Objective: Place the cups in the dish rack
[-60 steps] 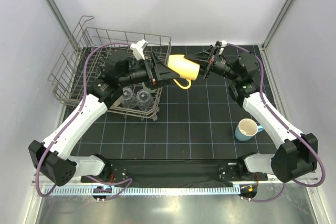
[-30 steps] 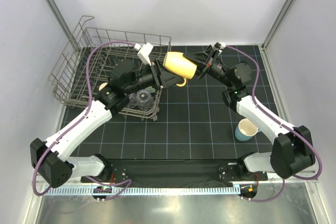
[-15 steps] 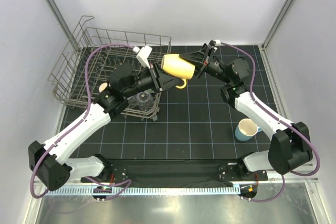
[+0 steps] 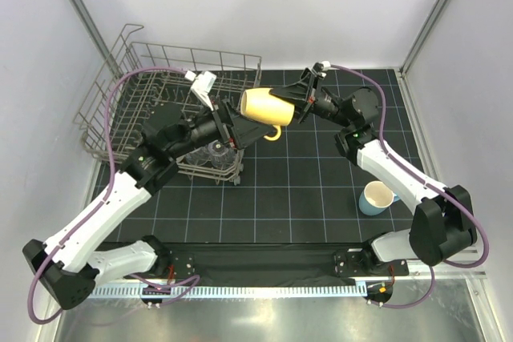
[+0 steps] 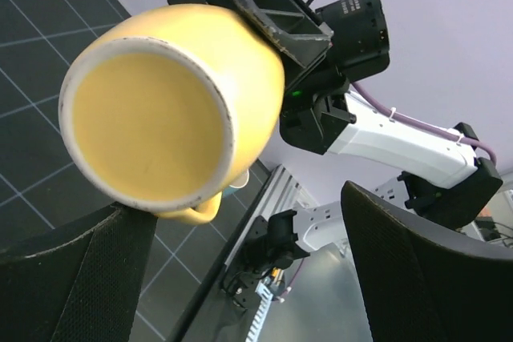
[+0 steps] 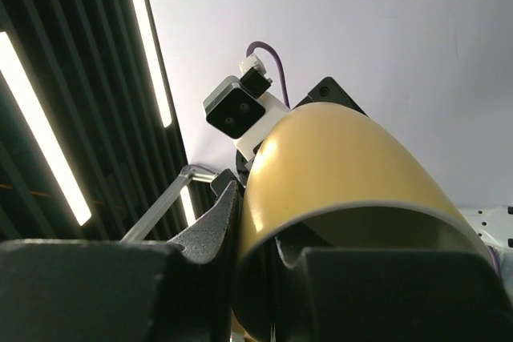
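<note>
The yellow mug hangs on its side in the air by the dish rack's (image 4: 111, 110) right end. My right gripper (image 4: 295, 102) is shut on its rim, one finger outside and one inside (image 6: 260, 238). The left wrist view shows the mug's base (image 5: 152, 114). My left gripper (image 4: 244, 127) is open just below and left of the mug, its pads (image 5: 72, 278) spread wide and holding nothing. Two clear tumblers (image 4: 215, 150) stand in the rack. The light-blue mug (image 4: 377, 196) stands on the mat at the right. The tan and mint-green cups are hidden.
The rack's front right corner (image 4: 238, 175) stands just below my left wrist. A black grid mat (image 4: 304, 190) covers the table. White walls and metal posts (image 4: 433, 14) close in the back and sides.
My right gripper has carried the mug to the left, towards the rack. My left arm has turned its gripper and raised it a little, near the mug.
</note>
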Action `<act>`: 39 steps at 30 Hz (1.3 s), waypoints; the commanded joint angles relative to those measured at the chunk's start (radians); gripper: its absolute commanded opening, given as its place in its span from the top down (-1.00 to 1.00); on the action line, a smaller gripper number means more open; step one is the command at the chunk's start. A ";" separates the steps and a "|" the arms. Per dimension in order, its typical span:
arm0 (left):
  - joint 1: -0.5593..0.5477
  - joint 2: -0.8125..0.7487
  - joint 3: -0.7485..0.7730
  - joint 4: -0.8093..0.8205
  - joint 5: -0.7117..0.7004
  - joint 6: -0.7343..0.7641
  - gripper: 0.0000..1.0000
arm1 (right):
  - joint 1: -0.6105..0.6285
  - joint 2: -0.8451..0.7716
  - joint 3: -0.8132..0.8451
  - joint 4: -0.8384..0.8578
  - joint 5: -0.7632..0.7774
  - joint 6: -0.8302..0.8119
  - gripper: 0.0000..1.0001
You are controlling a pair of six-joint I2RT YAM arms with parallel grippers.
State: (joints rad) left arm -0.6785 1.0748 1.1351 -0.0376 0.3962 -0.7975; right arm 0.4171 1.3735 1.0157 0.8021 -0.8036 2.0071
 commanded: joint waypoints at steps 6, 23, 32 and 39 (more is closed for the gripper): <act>0.004 0.010 0.048 0.011 0.033 0.051 -0.78 | 0.005 -0.008 0.013 0.246 0.063 0.315 0.92; -0.004 0.145 0.069 0.176 0.107 -0.002 0.01 | 0.031 0.022 0.035 0.289 0.107 0.363 0.92; -0.006 0.155 0.077 0.194 0.067 -0.014 0.26 | 0.037 0.035 0.034 0.302 0.109 0.372 0.92; -0.006 0.154 0.071 0.223 0.040 -0.037 0.99 | 0.037 0.039 0.026 0.309 0.110 0.377 0.92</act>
State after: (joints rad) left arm -0.6685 1.2304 1.1610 0.0818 0.4339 -0.8028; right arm 0.4294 1.4147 1.0061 1.0122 -0.6640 2.0533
